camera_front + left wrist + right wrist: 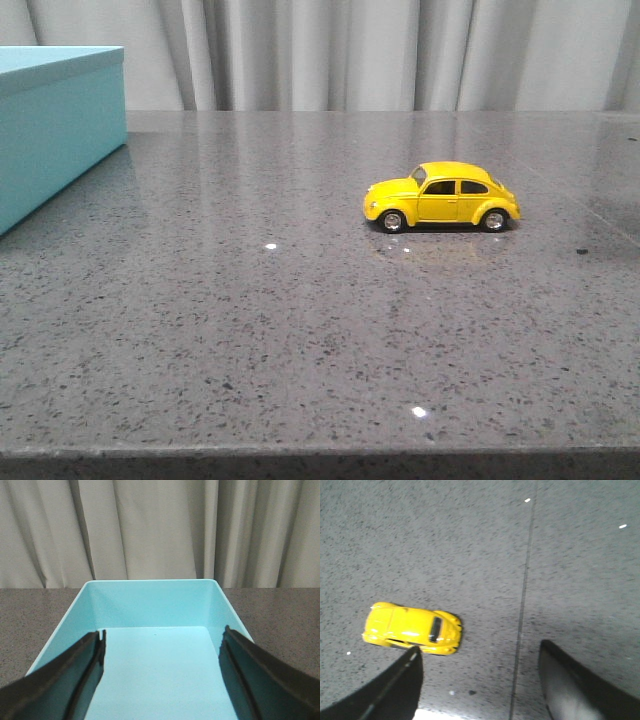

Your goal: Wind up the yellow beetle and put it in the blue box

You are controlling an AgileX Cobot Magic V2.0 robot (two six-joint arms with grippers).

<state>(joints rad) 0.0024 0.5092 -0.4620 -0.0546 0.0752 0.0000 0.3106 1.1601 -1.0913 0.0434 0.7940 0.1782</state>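
1. The beetle (pixel 441 196) stands on its four wheels on the grey table (pixel 300 330), right of centre in the front view, nose toward frame left. Nothing touches it.
2. The box (pixel 55 125) sits at the upper left of the front view, cut by the frame edge and well apart from the car. The left wrist view shows it open (pixel 155 610) with a bare floor.
3. The right gripper (pixel 480 680) hangs above the table with jaws released, holding nothing. In its view the car (pixel 412 628) lies at lower left, just off the left finger (pixel 395 690), not between the two.
4. The left gripper (pixel 160 675) is also spread wide and empty, poised over the box's mouth.
5. Likely risks: since the car is off-centre, a straight descent could land a finger on its roof or knock it aside; being on free wheels, it may roll once nudged.
6. The glossy rounded body could slip from a pinch. Letting go too early after winding could send it running toward a table edge.
7. Room: open tabletop all round the car and clear across to the box. The near table edge runs along the bottom of the front view; a seam (pixel 522 600) crosses the surface near the car.
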